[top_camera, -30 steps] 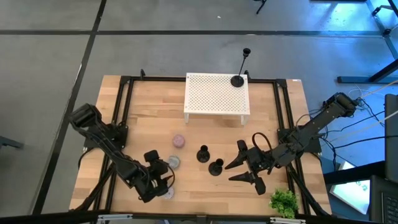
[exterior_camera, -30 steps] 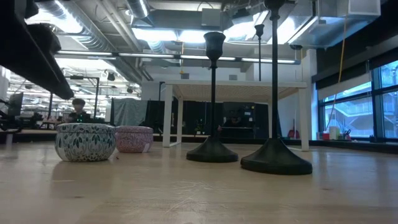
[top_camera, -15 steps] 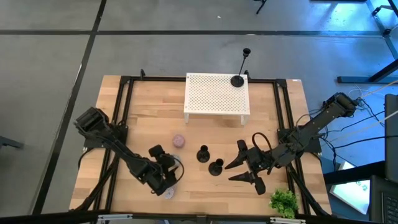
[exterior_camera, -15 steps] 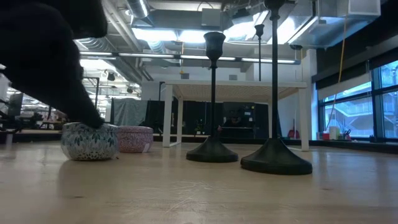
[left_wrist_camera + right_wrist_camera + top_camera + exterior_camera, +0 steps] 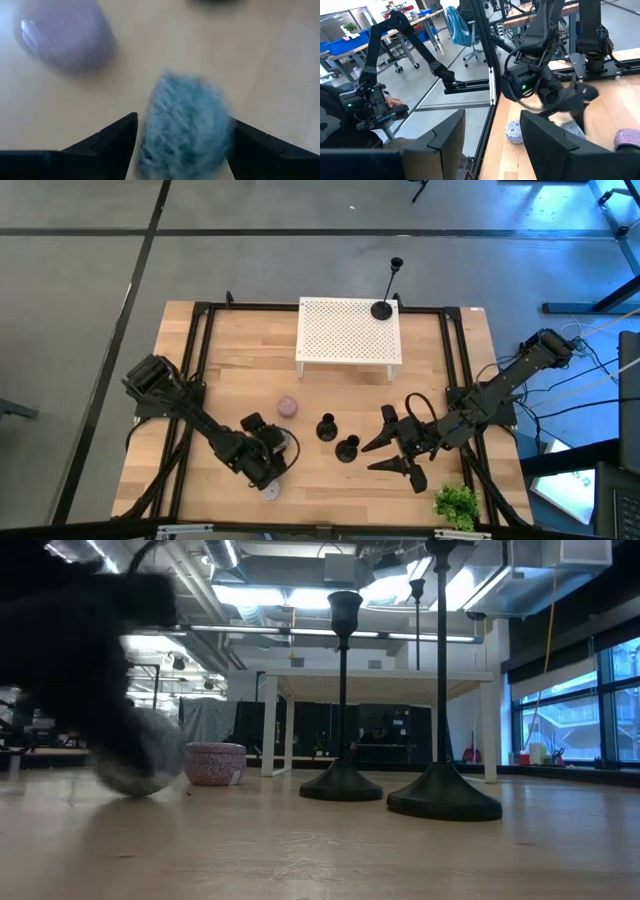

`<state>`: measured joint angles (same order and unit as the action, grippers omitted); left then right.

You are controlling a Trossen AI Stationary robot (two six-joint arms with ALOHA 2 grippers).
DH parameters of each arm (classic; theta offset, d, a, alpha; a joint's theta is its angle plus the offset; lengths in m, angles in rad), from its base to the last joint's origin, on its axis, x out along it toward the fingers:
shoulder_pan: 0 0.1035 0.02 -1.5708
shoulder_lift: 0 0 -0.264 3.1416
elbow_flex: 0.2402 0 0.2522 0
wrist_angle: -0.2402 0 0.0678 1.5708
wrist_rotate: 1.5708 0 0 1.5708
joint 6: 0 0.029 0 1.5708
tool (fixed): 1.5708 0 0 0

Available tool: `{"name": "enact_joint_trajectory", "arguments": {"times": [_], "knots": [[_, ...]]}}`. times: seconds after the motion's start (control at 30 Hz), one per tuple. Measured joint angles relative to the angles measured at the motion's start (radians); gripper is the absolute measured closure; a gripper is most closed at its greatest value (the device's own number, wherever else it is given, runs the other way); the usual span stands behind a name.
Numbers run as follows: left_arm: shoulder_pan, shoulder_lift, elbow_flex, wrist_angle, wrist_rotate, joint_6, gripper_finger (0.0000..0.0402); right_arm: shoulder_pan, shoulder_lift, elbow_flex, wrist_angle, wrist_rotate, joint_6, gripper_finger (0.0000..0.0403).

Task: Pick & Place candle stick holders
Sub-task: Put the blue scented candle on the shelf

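Oddly, the action just now has nothing to do with the candle stick holders: on the wooden bench (image 5: 240, 375), the left arm has swung in from the near-left edge toward the white perforated stand (image 5: 349, 332), and its left hand (image 5: 268, 462) now has a small blue-patterned tin (image 5: 185, 122) sitting between its spread fingers; whether the fingers press it or merely bracket it I cannot tell. A second ago that tin stood clear beside the pink tin (image 5: 288, 406) in the low view; now it is smeared by motion under the dark arm, so it has been reached and nudged or lifted, while the pink tin has not shifted. A third small tin (image 5: 271, 491) lies nearest the front edge, farthest from the stand. For the task this looks like a side step, since all three holders stand where they did earlier. One holder (image 5: 383, 307) stands on the stand's back right corner; two other holders (image 5: 336, 437) stand upright on the bench just in front of the stand, side by side. The right hand (image 5: 396, 455) waits to the right of those two, fingers parted and holding nothing, unmoved over the last second.
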<state>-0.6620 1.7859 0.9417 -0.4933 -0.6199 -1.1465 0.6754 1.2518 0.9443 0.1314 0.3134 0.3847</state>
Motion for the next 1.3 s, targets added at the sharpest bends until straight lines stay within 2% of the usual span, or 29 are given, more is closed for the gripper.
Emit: {"name": "enact_joint_trajectory", "arguments": {"times": [0.13, 0.8, 0.97, 1.13, 1.3], "knots": [[-0.005, -0.001, 0.0, 0.0, 0.044, 0.002, 0.0136, 0.0, 0.0, 0.0, 0.0, 0.0, -0.003, 0.021], [-0.011, -0.002, 0.003, -0.005, 0.015, 0.033, 0.0136, 0.0, 0.0, 0.0, 0.0, 0.0, -0.005, 0.021], [-0.013, -0.002, 0.049, -0.009, 0.017, 0.083, 0.0136, 0.0, 0.0, 0.0, 0.0, 0.0, -0.007, 0.021], [-0.035, -0.003, 0.13, -0.057, -0.048, 0.136, 0.0136, 0.0, 0.0, 0.0, 0.0, 0.0, -0.007, 0.021], [-0.059, -0.004, 0.173, -0.127, -0.059, 0.118, 0.0136, 0.0, 0.0, 0.0, 0.0, 0.0, -0.007, 0.021]]}}
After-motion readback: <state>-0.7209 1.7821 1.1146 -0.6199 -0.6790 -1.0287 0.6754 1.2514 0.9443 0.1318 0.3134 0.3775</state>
